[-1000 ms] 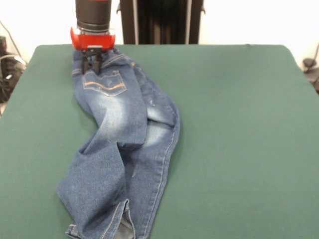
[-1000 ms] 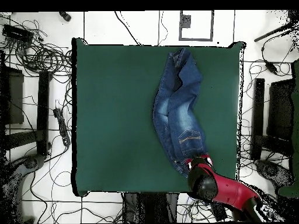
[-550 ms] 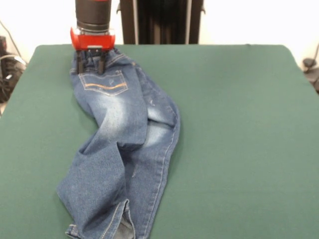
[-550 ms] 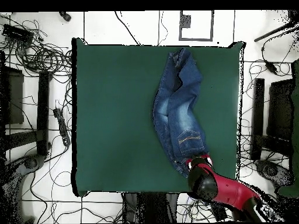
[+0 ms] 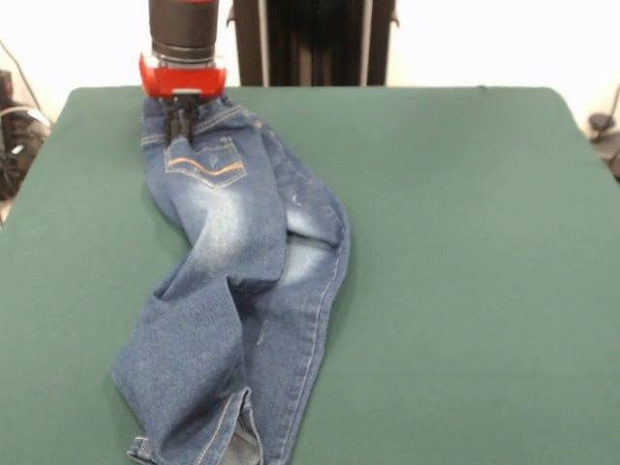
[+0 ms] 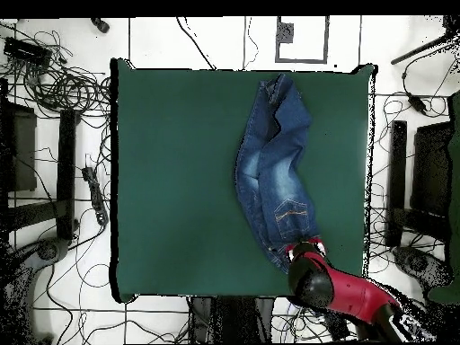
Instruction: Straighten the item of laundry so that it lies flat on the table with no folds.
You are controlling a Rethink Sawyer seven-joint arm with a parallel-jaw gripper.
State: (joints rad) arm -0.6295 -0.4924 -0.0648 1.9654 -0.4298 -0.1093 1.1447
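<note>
A small pair of blue denim jeans lies on a dark green table; seen from the front, the garment runs from the waistband at about eleven o'clock of the tabletop down to the cuffs at about seven o'clock, where they reach the picture's lower edge; the rest of the cloth top, from twelve round to five o'clock, is bare. The jeans are not flat: the two legs cross and overlap at mid-length, one leg is folded over the other, and the fabric ridges near the knees. An orange-stitched back pocket faces up just below the waistband.

The red and black gripper stands upright over the waistband at the table's eleven o'clock corner; its dark fingers are drawn narrowly together and appear pinched on the waistband denim.

In the overhead view the jeans lie toward three o'clock of the table, with the gripper at their five o'clock end.

Risks, as a judgement: the hold looks thin, so a pull may slip off the elastic edge; the grip sits close to the table's edge, so dragging outward could pull denim over the side; tugging one end alone may tighten the crossed legs instead of opening them.
</note>
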